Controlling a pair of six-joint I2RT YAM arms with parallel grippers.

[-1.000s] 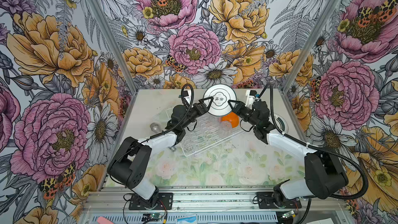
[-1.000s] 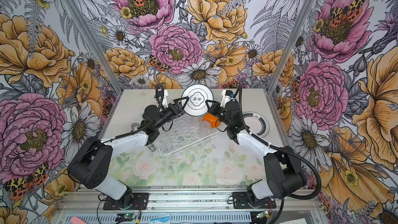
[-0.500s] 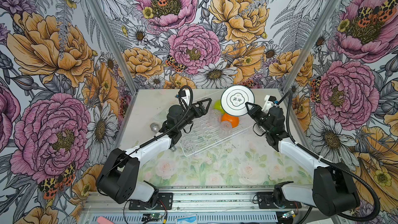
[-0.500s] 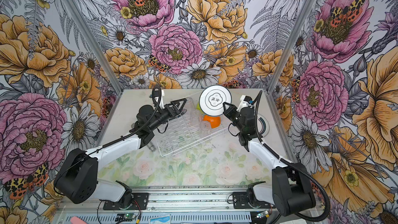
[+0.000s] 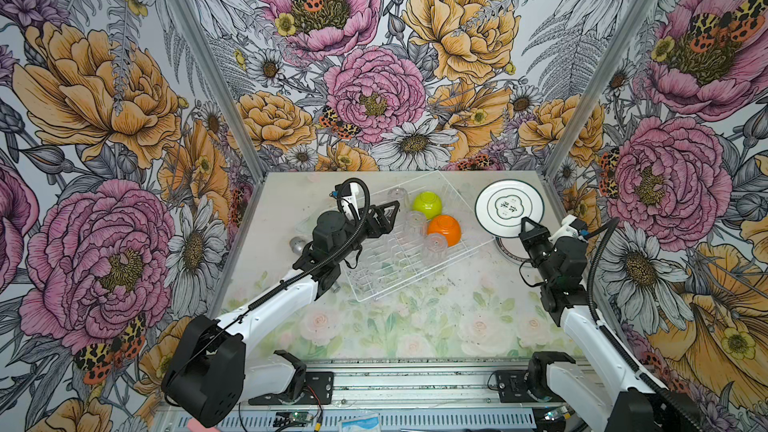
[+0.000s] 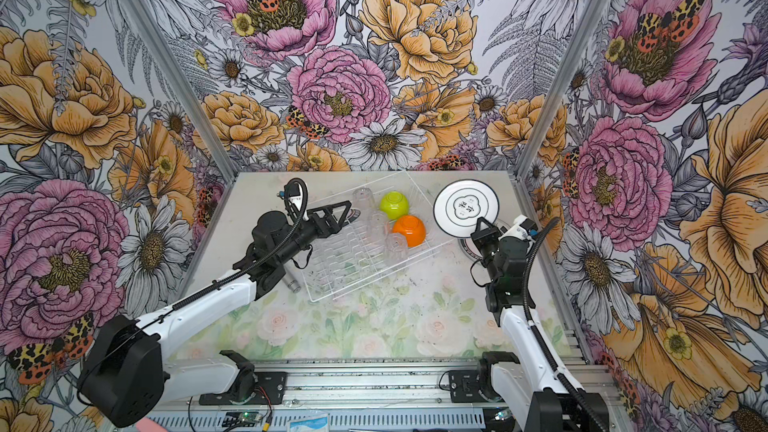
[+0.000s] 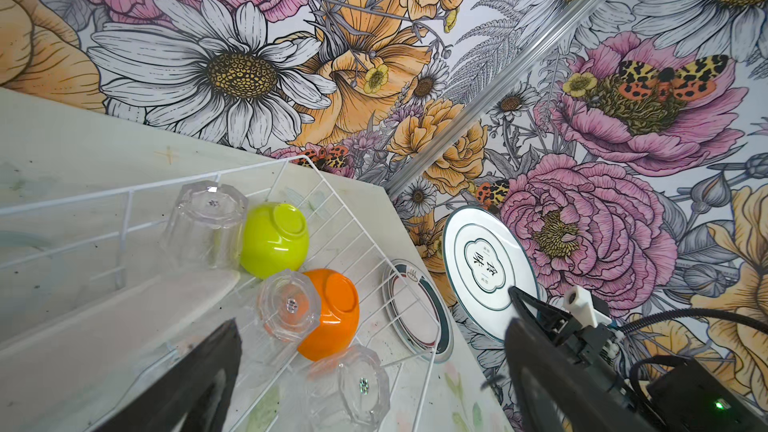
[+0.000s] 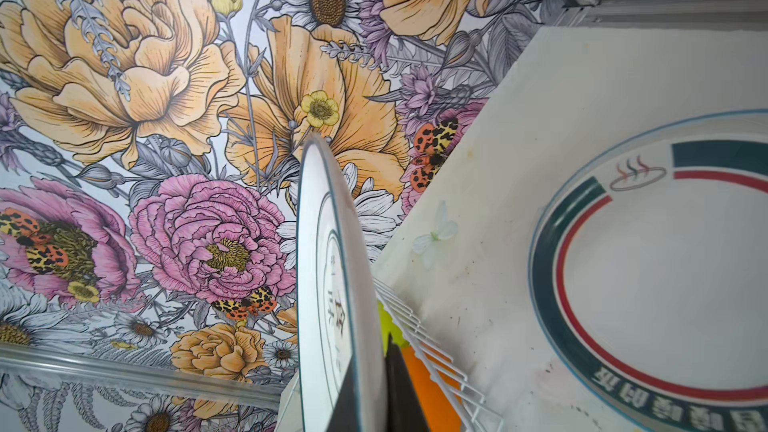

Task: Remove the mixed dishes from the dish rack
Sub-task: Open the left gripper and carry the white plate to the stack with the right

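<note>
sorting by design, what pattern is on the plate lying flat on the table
White plate, dark green band and red line at rim; best in right wrist view.

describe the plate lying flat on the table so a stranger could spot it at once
Find the large white wire dish rack near the middle of the table and look just off its right end. A round white plate lies flat there, below the raised emblem-centred white plate pinched by the right gripper. Only the flat one has a broad green-and-red rim band.
</note>
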